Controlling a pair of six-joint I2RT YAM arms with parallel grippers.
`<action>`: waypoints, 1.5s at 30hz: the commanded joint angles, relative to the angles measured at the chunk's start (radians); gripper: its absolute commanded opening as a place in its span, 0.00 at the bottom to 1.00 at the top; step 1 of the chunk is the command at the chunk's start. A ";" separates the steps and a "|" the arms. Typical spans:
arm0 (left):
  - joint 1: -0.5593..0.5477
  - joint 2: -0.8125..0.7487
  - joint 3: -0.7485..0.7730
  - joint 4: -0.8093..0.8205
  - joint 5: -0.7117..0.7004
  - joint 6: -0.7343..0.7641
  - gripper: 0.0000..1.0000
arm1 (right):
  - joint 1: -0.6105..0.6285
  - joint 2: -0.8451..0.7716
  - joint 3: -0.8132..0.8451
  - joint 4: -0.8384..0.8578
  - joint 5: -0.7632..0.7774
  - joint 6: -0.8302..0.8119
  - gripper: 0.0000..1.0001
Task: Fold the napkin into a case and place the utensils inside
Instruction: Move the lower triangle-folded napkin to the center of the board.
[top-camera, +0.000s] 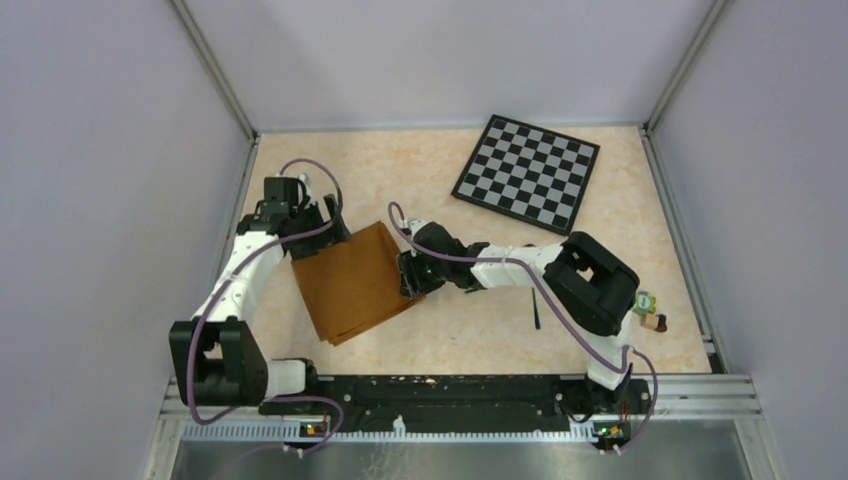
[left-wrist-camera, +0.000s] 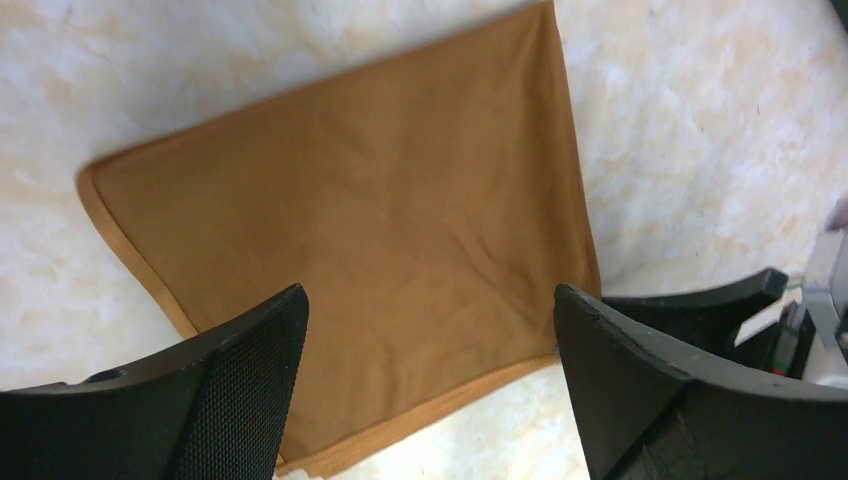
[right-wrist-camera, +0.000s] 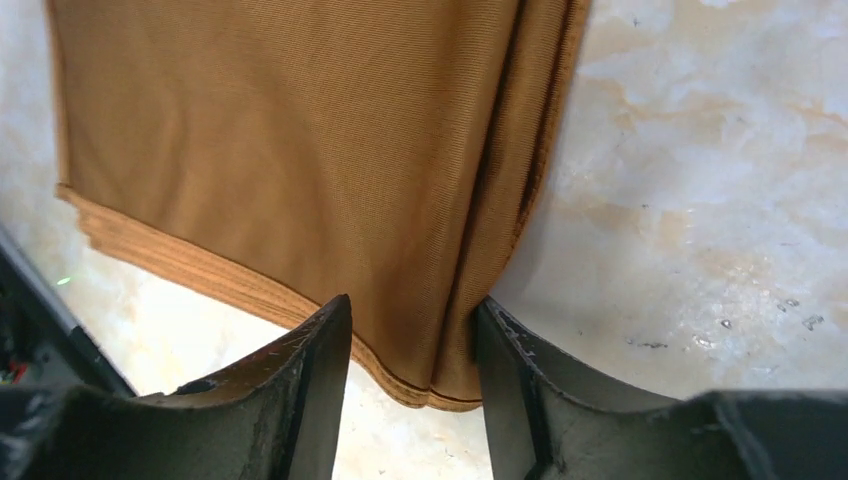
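The rust-brown napkin (top-camera: 352, 285) lies folded in layers on the marble table, left of centre. My left gripper (top-camera: 338, 228) hovers at its far-left corner, open wide over the cloth (left-wrist-camera: 380, 200) with nothing between the fingers (left-wrist-camera: 428, 292). At the napkin's right edge my right gripper (top-camera: 410, 283) is closing. Its jaws (right-wrist-camera: 412, 300) straddle the layered corner (right-wrist-camera: 300, 130), and the right finger touches the folded edge. A thin dark utensil (top-camera: 535, 313) lies near the right arm. A small brown object and a green one peek out past that arm's elbow.
A black-and-grey checkered board (top-camera: 527, 170) lies at the back right. Grey walls enclose the table on three sides, and the arms' base rail (top-camera: 450, 390) runs along the near edge. The right arm (top-camera: 590, 280) stretches across the middle toward the napkin.
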 joint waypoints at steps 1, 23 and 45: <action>0.003 -0.115 -0.036 0.007 0.055 0.008 0.95 | 0.035 0.024 0.059 -0.151 0.220 -0.010 0.44; 0.002 0.053 -0.153 0.299 0.293 -0.228 0.93 | -0.168 -0.180 -0.229 -0.048 0.292 0.000 0.00; 0.092 0.401 -0.009 0.335 0.240 -0.221 0.70 | -0.192 -0.041 0.023 -0.011 -0.038 -0.013 0.27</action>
